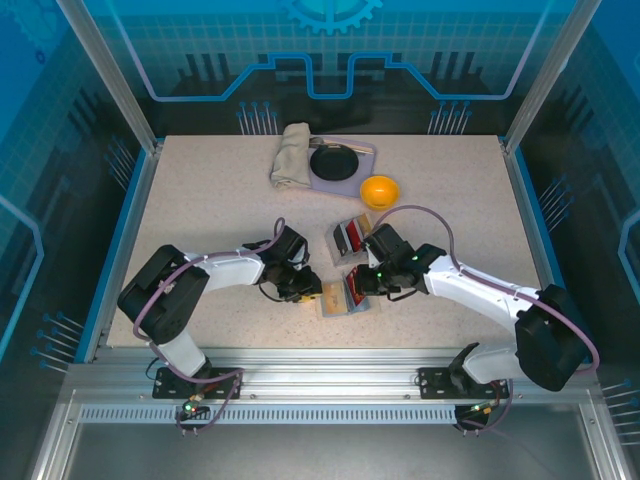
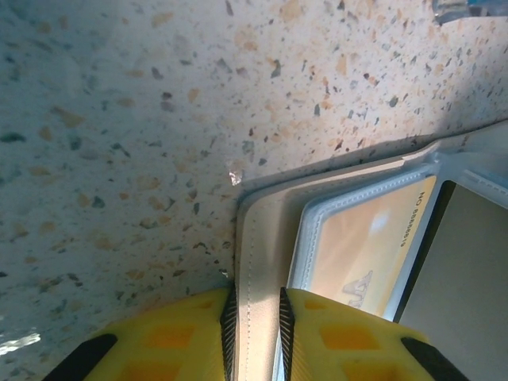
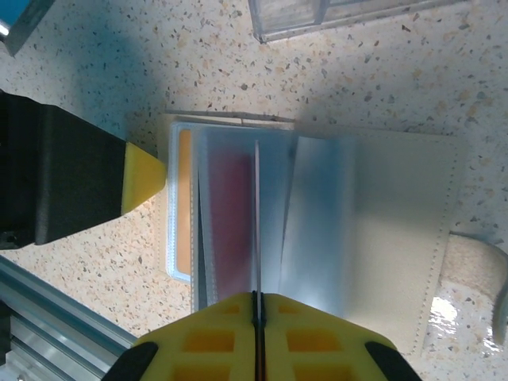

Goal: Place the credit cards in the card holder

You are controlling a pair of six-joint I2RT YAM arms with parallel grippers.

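A pale speckled table [image 1: 200, 210], flecked tan and grey, stands in the middle, with blue trim [image 1: 118, 250] along its left and right sides. Aluminium posts [image 1: 110, 75] rise at the far corners, carrying translucent blue wall panels [image 1: 330, 40] printed with a gear and circuit lines. A slotted aluminium rail [image 1: 330, 412] runs along the near edge. Soft overhead light leaves faint shadows on the tabletop.

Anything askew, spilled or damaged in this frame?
Nothing spilled or damaged. The card holder lies open, sleeves fanned up rather than flat: the right claw pinches one thin leaf edge-on, the left claw is closing on its beige edge. Looks deliberate.
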